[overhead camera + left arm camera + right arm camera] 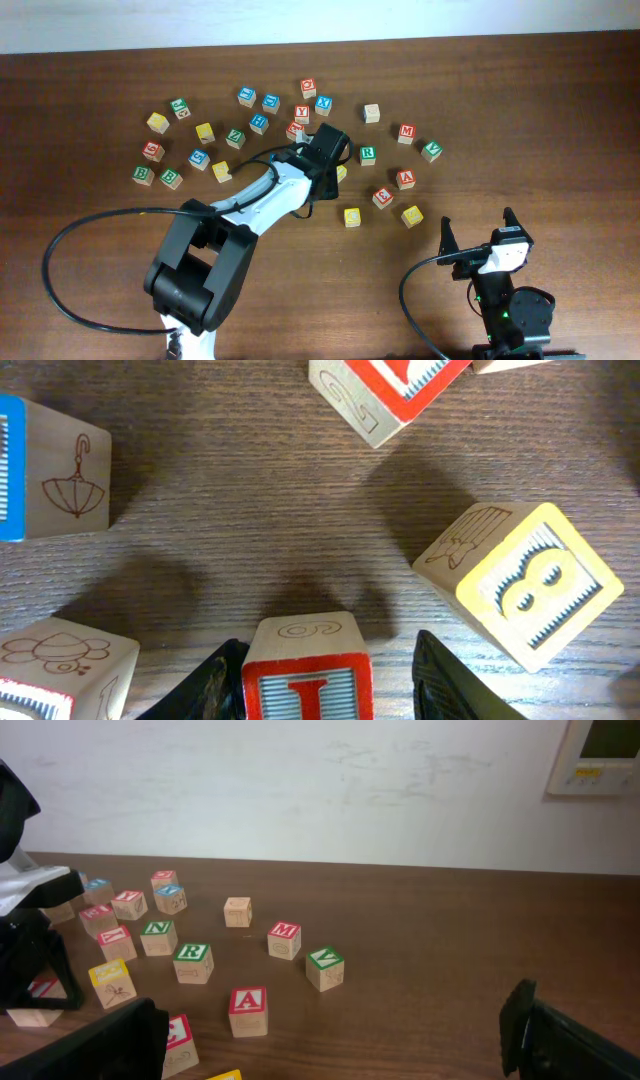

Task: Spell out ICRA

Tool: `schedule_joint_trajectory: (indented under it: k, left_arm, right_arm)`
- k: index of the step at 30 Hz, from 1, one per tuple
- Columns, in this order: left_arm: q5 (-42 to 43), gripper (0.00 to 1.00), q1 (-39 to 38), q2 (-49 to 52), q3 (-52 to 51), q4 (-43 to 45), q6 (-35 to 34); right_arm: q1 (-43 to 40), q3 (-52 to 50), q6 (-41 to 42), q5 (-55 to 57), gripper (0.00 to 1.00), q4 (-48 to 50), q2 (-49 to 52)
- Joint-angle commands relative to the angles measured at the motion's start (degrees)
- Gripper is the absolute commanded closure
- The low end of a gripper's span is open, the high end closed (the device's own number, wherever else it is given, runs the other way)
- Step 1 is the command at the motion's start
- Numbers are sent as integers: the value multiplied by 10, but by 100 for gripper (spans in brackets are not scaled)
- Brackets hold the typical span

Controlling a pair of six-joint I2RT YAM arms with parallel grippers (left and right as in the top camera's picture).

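Observation:
A red-framed I block point(307, 670) sits on the table between the fingers of my left gripper point(322, 680). The left finger is against it and the right finger stands a small gap away. In the overhead view my left gripper point(320, 150) hangs over the cluster's middle and hides that block. The green R block point(368, 155), red A block point(405, 179) and red C block point(382, 197) lie to its right; they also show in the right wrist view as R point(192, 960), A point(248, 1008) and C point(178, 1038). My right gripper point(478, 232) is open and empty at the front right.
A yellow 8 block point(525, 585) lies close to the right of the left fingers. A blue block with an umbrella point(55, 470) is at the left and a red block point(385, 390) is ahead. Many other letter blocks are scattered across the wooden table point(560, 100).

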Motion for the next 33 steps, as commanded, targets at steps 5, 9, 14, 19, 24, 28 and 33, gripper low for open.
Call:
schedule_joint_trajectory:
  k: [5,9,14,19,24,28,33]
  left_arm:
    - [-9,59,5,5,8,3,-3]
    - [-9,62,5,5,8,4,-3]
    - [-9,68,5,5,8,5,-3]
    - [-9,74,5,4,8,4,-3]
    - [-8,74,5,-19,8,-3,-3]
    - [-8,74,5,-87,8,-40,-3]
    - [45,74,5,-184,8,-160,-3]
  right_arm:
    - [-4,-3,0,-2,2,-4,-4]
    - [-4,-3,0,-2,2,-4,-4]
    - [-4,-3,0,-2,2,-4,-4]
    - [-4,-3,0,-2,1,-4,-4]
    - [-4,-3,0,-1,2,-4,-4]
    - [-4,-3,0,-1,2,-4,-4]
    - [-4,-3,0,-2,2,-4,-4]
